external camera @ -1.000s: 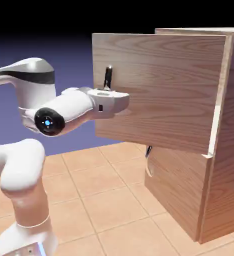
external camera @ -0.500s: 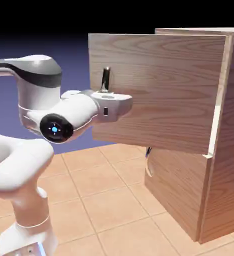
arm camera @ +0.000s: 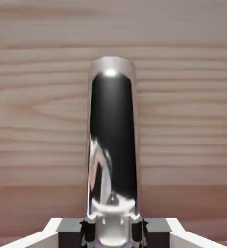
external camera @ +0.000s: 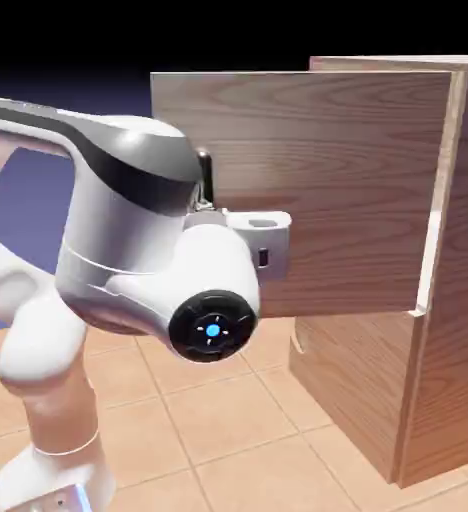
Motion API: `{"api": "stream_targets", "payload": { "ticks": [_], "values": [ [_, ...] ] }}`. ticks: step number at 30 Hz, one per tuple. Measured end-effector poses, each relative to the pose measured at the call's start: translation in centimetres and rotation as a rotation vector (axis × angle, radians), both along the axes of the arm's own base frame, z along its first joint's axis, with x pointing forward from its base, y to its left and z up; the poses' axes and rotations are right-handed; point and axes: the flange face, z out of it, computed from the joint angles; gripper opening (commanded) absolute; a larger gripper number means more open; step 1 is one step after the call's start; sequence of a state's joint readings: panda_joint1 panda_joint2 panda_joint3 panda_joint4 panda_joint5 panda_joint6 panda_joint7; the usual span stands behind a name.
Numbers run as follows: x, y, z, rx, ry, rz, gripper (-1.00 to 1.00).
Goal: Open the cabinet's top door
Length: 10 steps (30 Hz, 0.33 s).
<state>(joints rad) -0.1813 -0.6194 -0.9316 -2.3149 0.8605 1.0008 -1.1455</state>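
Observation:
The light-brown wood-grain cabinet (external camera: 466,260) stands at the exterior view's right. Its top door (external camera: 338,180) is swung well out from the body, hinged on the right, with its free edge far to the left. The dark curved handle (external camera: 205,176) near that edge is partly hidden by my arm. In the hand view the glossy handle (arm camera: 112,145) rises large between my fingertips over the door's wood (arm camera: 183,106). My gripper (external camera: 214,208) (arm camera: 113,231) is shut on this handle.
The shorter lower panel (external camera: 363,385) is closed under the open door, and only a sliver of its handle (external camera: 295,346) shows. My forearm's big round joint (external camera: 213,326) bulges toward the camera in front of the door. Tan floor tiles (external camera: 208,400) lie below.
The top door has swung further open, its free edge moving to the exterior view's left. My arm followed with the handle, and its forearm joint has turned toward the camera and looms larger.

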Motion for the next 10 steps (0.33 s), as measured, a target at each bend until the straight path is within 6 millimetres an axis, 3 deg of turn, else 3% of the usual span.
{"api": "stream_targets", "payload": {
  "ticks": [5, 10],
  "values": [
    [0.8, -3.5, 0.0, 0.000, 0.000, 0.101, -1.00],
    [1.4, -5.5, 0.0, 0.000, 0.000, 0.161, -1.00]
  ]
}}
